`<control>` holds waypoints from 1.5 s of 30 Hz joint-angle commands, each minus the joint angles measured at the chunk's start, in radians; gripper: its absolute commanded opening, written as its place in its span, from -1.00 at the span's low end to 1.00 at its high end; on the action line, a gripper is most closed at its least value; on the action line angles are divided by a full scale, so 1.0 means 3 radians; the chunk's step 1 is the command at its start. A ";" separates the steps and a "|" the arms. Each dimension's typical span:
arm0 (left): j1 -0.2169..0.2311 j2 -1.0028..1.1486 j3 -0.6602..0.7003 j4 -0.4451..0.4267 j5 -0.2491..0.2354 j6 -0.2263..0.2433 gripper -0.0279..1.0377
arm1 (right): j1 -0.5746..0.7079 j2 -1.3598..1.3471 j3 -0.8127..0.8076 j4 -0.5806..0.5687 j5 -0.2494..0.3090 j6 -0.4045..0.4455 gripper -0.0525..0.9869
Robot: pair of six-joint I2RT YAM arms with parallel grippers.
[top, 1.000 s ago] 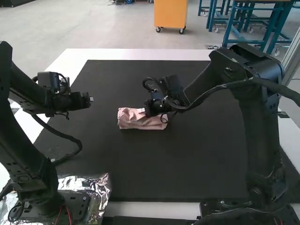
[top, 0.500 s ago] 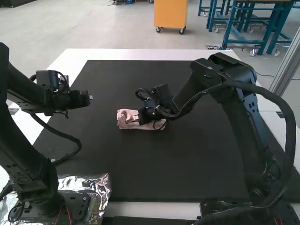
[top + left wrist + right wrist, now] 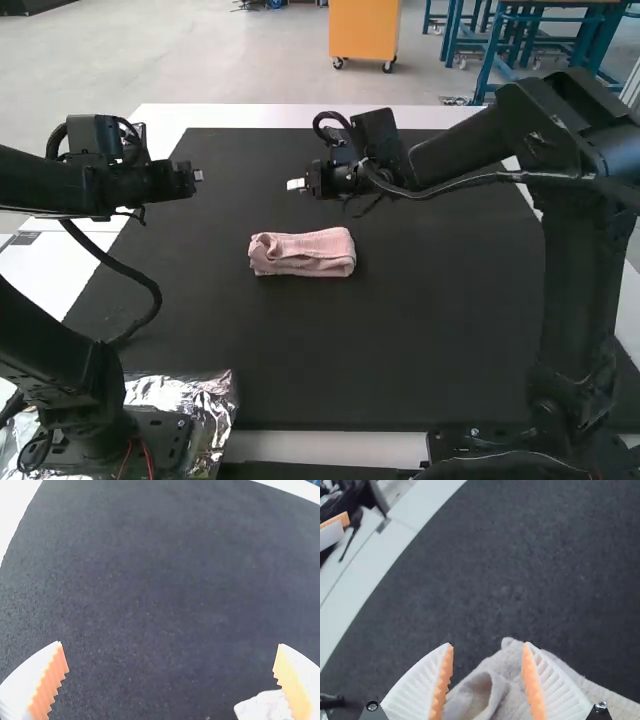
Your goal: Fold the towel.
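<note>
The towel [image 3: 303,253] lies on the dark mat [image 3: 300,350] as a compact, narrow bundle, nearer the arm bases than the right pincer [image 3: 488,644], whose fingers stand apart with nothing between them. The left pincer [image 3: 170,644] is well off to the towel's left, its fingers wide apart and empty too. Folding looks nearly finished, so the next move probably calls for drawing both pincers clear, or for a light pat from the right pincer on the loose, gaping end if a flatter bundle is wanted.
</note>
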 commanded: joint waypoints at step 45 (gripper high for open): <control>-0.0295 -0.4297 -0.0146 -0.0577 -0.0055 0.0197 0.87 | -0.1834 -0.6239 -0.1543 -0.1429 0.1852 -0.0901 0.85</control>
